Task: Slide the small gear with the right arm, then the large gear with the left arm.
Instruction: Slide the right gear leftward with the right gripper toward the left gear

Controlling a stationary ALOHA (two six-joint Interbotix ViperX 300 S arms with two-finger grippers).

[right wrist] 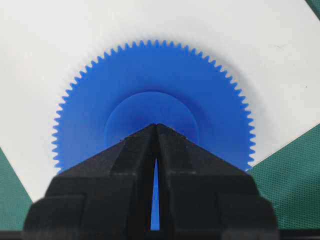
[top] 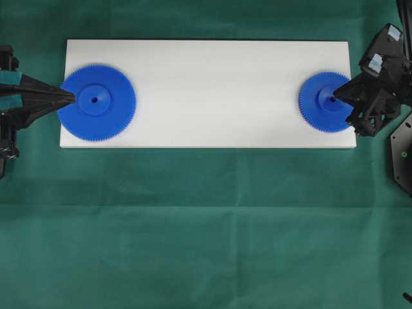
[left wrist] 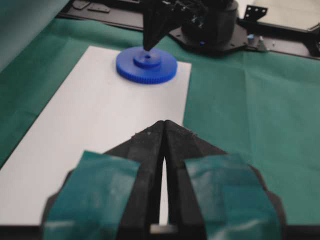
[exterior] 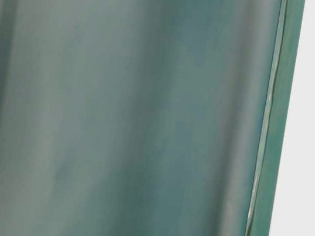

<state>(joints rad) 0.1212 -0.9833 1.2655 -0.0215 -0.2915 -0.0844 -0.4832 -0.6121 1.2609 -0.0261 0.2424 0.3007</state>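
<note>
- Overhead: small gear sat at the white board's right end, right gripper tip on its hub; large gear at left end, left gripper tip near hub.
- Left wrist: left gripper fingers together.
- Right wrist: right gripper fingers together, empty; tip might skid off hub, leaving small gear unmoved.

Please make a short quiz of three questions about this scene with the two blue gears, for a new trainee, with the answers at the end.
1. True or false: the small gear and the large gear touch each other on the white board.
2. Where does the right gripper point? A) at the green cloth; B) at the hub of the small gear; C) at the large gear.
3. Fill in: the fingers of the left gripper are pressed ____, with its tip over the large gear beside the hub.

Key:
1. False; they lie at opposite ends of the board.
2. B.
3. Together.
</note>
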